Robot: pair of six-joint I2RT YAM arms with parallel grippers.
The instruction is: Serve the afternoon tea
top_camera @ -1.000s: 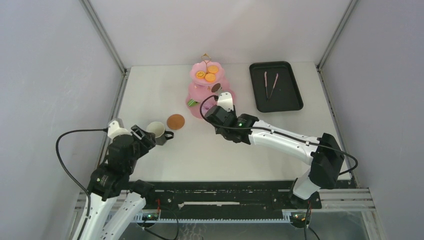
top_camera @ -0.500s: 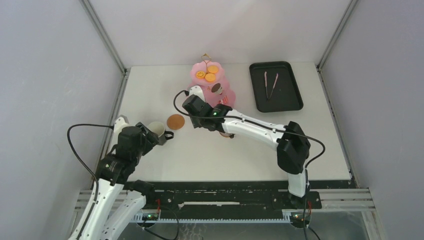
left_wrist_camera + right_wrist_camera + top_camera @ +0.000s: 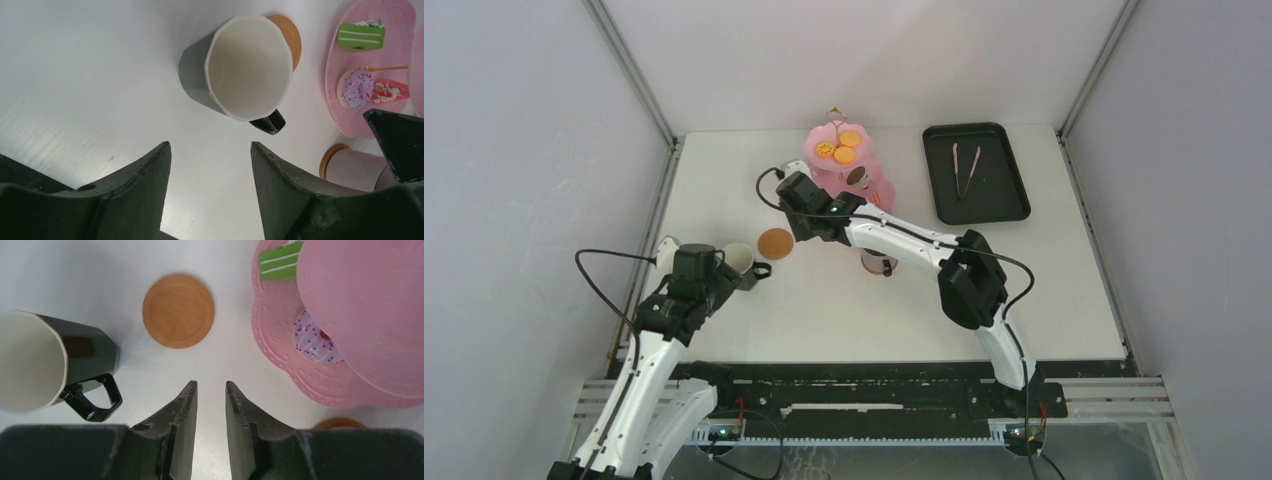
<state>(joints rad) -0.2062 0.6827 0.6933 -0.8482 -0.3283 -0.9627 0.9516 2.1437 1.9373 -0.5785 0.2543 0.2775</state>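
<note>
Brown coaster [image 3: 178, 310] lies flat just beside cake stand [image 3: 274, 342] bottom tier, directly ahead of right gripper [image 3: 211, 385], untouched, jaws narrowly apart and empty; dark mug [image 3: 248, 67] upright on coaster's far side from stand, before part-open left gripper [image 3: 210, 147].

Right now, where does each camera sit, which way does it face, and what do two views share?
Top external: above and behind the bases, looking down at the table; both arms show.
Left wrist: on the left arm, looking down past the left gripper at the mug.
Right wrist: looking down past the right gripper at the coaster and cake stand.
Shared: both wrist views show that mug and coaster.
</note>
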